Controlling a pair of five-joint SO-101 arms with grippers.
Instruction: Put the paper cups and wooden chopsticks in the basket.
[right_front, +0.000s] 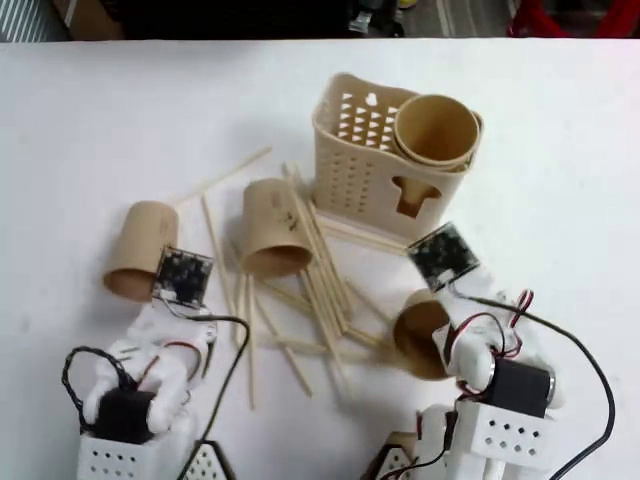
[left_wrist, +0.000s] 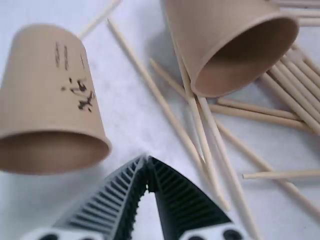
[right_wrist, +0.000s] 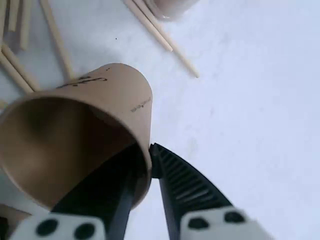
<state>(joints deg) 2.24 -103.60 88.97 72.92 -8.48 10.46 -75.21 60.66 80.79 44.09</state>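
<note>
Pinching paper cup (right_wrist: 107, 92) rim: right hand (right_wrist: 146, 153).

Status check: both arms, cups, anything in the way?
Right pincer shut on cup rim. Left pincer shut, empty. Chopsticks strewn near basket.

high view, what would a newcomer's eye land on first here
The loose chopsticks strewn across the middle of the table stand out first. Behind them stands the basket with a cup already inside. Nearer, on the right side, the right gripper clamps the rim of a tipped cup, one finger inside it and one outside.
</note>
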